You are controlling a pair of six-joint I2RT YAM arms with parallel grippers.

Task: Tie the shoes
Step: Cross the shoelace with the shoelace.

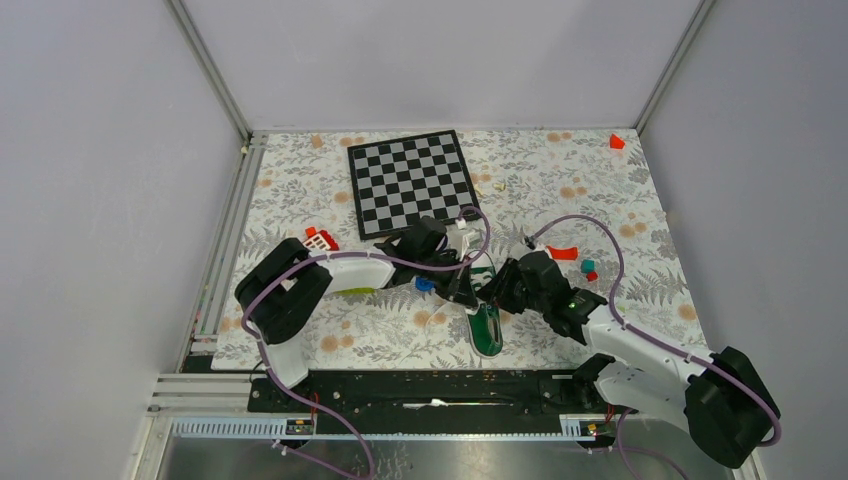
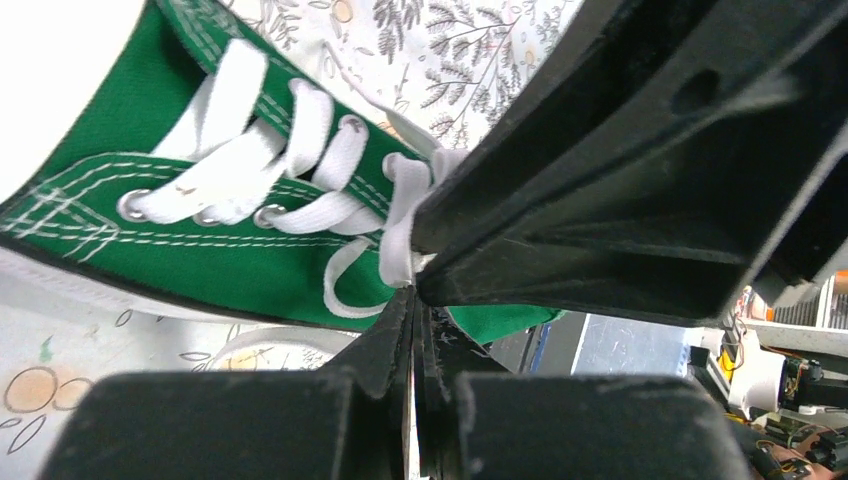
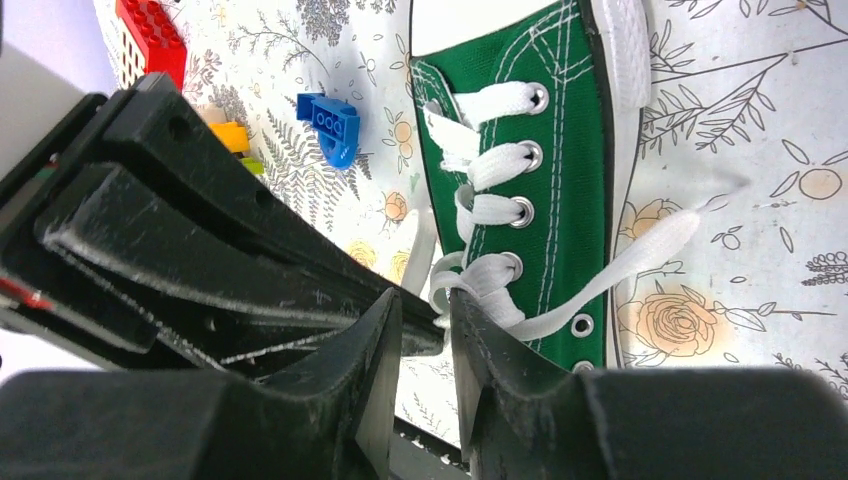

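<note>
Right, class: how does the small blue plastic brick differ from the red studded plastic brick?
The blue plastic brick shows a few studs; the red studded brick shows many and looks larger. The blue one lies nearer the green canvas sneaker; the red one lies farther off. Both rest on the floral cloth.

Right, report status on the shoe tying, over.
Left gripper shut on white lace. Right gripper alongside, jaws slightly apart, grip unclear. Small green canvas sneaker on floral table, no bow yet. Blue plastic brick nearby, not blocking.
</note>
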